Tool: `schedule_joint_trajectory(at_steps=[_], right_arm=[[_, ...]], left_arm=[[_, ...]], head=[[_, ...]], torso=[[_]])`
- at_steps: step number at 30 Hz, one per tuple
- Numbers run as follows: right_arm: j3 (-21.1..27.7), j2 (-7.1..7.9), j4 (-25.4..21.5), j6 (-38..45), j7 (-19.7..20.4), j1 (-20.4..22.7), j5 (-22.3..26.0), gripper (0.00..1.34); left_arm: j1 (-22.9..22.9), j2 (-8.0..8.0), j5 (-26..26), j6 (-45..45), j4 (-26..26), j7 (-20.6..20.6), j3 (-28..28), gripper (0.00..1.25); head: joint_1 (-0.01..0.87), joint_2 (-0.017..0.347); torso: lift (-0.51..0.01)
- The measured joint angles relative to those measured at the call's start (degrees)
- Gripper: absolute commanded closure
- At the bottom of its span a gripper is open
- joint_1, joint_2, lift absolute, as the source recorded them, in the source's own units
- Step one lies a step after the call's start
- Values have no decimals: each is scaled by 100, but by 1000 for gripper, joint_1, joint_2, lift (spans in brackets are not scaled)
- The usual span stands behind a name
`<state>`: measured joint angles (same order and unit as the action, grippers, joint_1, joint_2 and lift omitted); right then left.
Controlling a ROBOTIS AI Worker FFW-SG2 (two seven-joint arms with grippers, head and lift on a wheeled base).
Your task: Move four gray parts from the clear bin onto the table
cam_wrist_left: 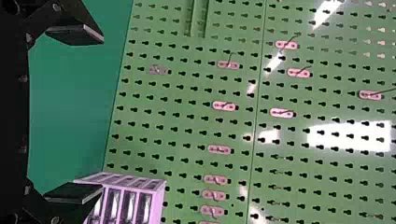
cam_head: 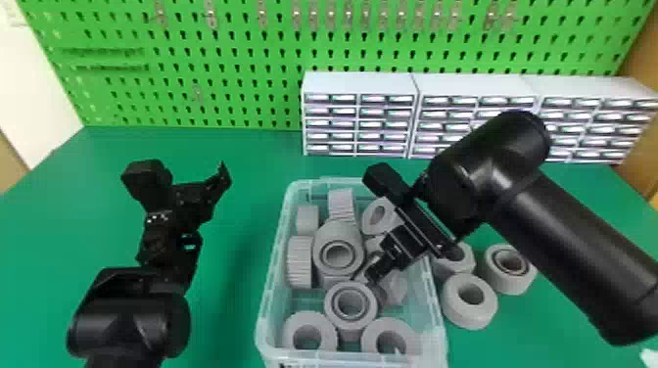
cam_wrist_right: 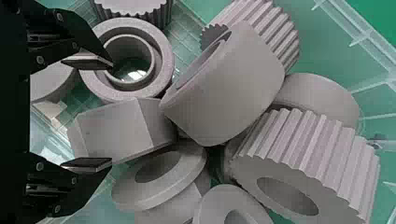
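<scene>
All black. Right arm [cam_head: 577, 249], right of clear bin [cam_head: 274, 274]: smooth cylindrical tube, rounded housing. Left arm [cam_head: 129, 320], left of bin: angular links, small white dots. Right fingers [cam_wrist_right: 88, 60]: flat, round screws.

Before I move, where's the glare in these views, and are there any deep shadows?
Left wrist view: hard white reflections on the pegboard. Right wrist view: small glints on the floor of the clear bin, one seen through the hole of a gray ring, and a dark shadow between the piled parts. Head view: pale sheen on the black right arm.
</scene>
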<state>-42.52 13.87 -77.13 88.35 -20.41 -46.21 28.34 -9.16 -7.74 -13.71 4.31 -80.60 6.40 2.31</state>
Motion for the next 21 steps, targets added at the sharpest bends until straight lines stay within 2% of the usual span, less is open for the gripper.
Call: schedule_joint_trajectory(at_steps=[21], right_arm=[[-65,25,103,-185,-25,-110,-236,522]], left_arm=[[-56,0,-4,0,0,1,29,162]], head=[[693,72]], torso=[[-52]])
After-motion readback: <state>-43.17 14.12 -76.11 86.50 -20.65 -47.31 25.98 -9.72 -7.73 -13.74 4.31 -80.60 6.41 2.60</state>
